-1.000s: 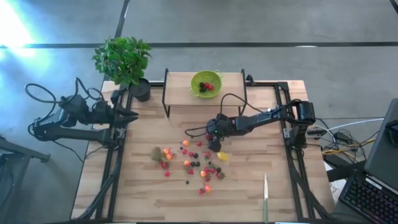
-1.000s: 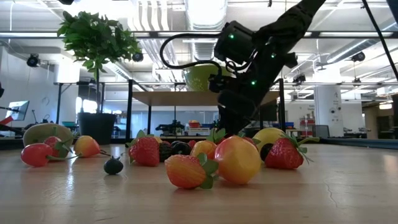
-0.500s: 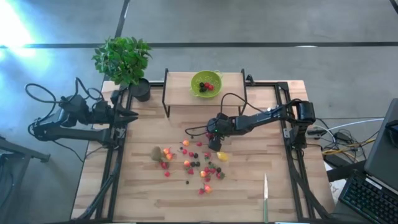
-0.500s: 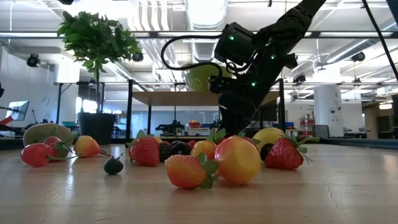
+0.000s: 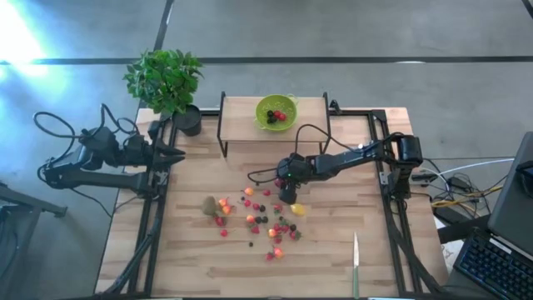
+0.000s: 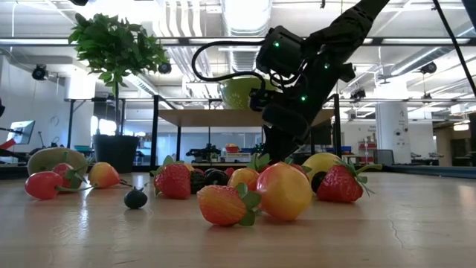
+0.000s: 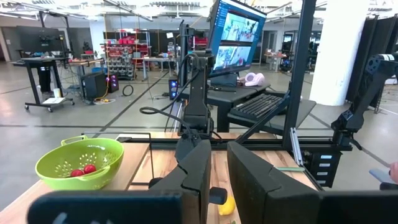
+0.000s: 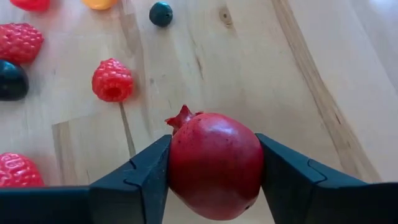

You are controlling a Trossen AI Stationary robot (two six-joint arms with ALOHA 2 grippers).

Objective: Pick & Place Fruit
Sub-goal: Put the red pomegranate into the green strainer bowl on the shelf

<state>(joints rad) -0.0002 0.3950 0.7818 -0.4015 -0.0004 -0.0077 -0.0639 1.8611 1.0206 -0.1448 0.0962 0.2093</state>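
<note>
From above, my right end effector (image 5: 286, 188) sits low at the far right edge of the fruit scatter (image 5: 254, 218) on the desk (image 5: 200, 258), while the left end effector (image 5: 171, 155) waits at the desk's far left edge, fingers slightly apart and holding nothing. The lime-green bowl (image 5: 276, 111) stands on a raised shelf (image 5: 241, 125) at the far side, with a couple of fruits already in it. I judge the step to be securing the grasp, then lifting straight up before swinging toward the bowl, high enough to clear the shelf's front rail. A knife (image 5: 356, 260) lies well apart at the near right, and a potted plant (image 5: 166, 82) at the far left corner; neither is in my path.

At desk level, the right arm hangs behind a crowd of strawberries, a peach-like fruit (image 6: 282, 190) and a kiwi (image 6: 52, 158); I cannot see the fingertips here. Neighbours sit close, so a sideways drag would knock them.

Through the left wrist, I see the bowl, two red fruits inside it, and the slightly open fingers.

Through the right wrist, both fingers (image 8: 140, 180) press the sides of a red pomegranate (image 8: 214, 165), squarely centred. A raspberry (image 8: 112, 80) lies just beyond, a blueberry (image 8: 161, 14) farther.
</note>
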